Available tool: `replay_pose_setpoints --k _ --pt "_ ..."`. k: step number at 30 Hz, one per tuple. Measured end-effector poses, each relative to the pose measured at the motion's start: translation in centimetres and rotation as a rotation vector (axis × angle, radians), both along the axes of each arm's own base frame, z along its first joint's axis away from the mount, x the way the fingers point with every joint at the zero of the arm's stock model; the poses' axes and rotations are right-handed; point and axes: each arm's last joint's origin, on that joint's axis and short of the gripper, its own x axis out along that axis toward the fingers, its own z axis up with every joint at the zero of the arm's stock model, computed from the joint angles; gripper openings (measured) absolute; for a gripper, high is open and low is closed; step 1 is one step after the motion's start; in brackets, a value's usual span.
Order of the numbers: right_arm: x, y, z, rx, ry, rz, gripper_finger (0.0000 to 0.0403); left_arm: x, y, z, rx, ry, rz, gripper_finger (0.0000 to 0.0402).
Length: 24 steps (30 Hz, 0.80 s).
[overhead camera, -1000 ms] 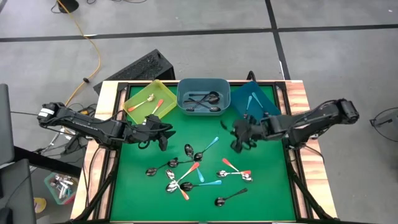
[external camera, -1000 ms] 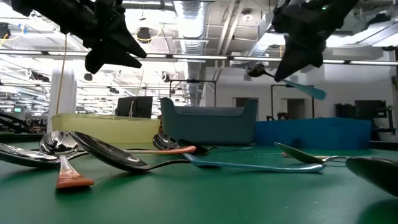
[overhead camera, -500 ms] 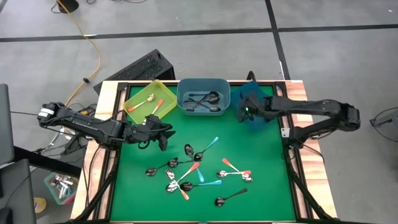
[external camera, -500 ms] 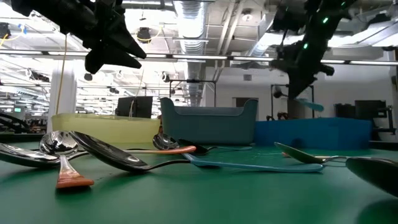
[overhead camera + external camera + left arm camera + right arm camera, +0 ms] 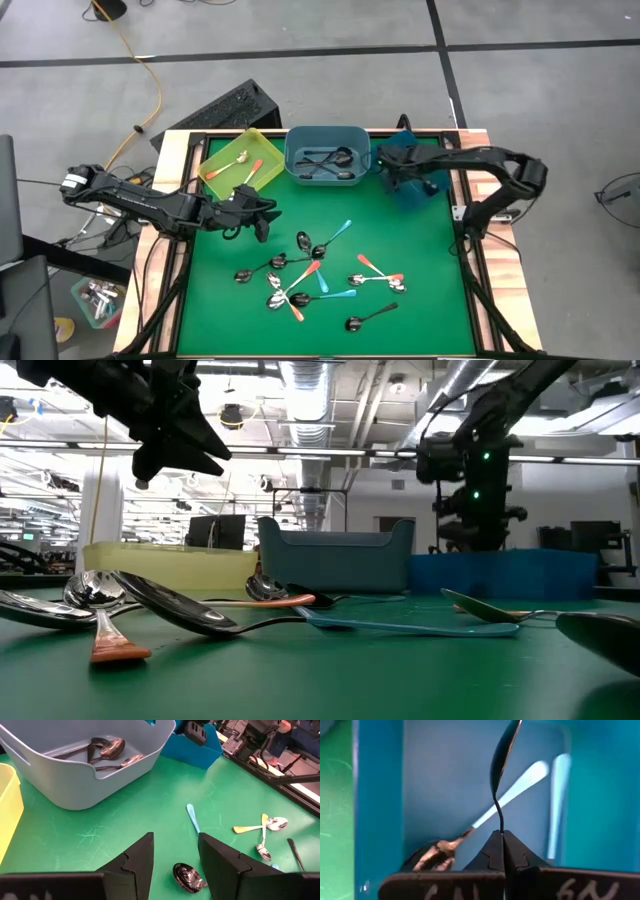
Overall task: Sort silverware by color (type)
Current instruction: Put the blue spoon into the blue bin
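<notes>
My right gripper (image 5: 384, 161) (image 5: 501, 840) hangs over the blue bin (image 5: 408, 194) at the far right, shut on a spoon whose shiny bowl (image 5: 502, 755) sticks out past the fingertips. Two teal-handled spoons (image 5: 520, 782) lie on that bin's floor. My left gripper (image 5: 264, 220) (image 5: 175, 865) hovers open above the mat's left side with nothing between its fingers; below it lies a teal-handled spoon (image 5: 191, 817). Several loose spoons (image 5: 318, 272) with orange, teal and dark handles lie mid-mat. My right gripper pinches the spoon's thin neck (image 5: 500, 822), just behind the bowl, between its two shut fingertips. The fingers slant down from above. The bowl points away from the fingers, seen edge-on, clear above the bin's floor. The fingers hide the handle.
A yellow bin (image 5: 240, 160) with two spoons stands at the far left. A grey-blue bin (image 5: 327, 135) with dark spoons stands between it and the blue one. Black rails (image 5: 478, 150) border the green mat. Open mat lies along the near edge.
My right gripper has carried the spoon from above the mat's right middle toward the far edge, over the blue bin. It has sunk lower and tipped to point more steeply down. It stays shut on the spoon.
</notes>
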Motion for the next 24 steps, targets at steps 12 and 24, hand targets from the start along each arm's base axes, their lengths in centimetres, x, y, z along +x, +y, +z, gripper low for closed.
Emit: replay_pose_setpoints --k 12,24 --pt "-0.9 -2.6 -1.7 0.146 -0.024 -0.007 0.0009 -0.1 0.0 -0.1 -0.012 0.006 0.006 0.0138" --pt "-1.1 -2.8 -1.3 0.188 -0.054 0.049 0.0097 -0.1 0.0 -0.2 -0.009 0.022 0.007 0.0138"
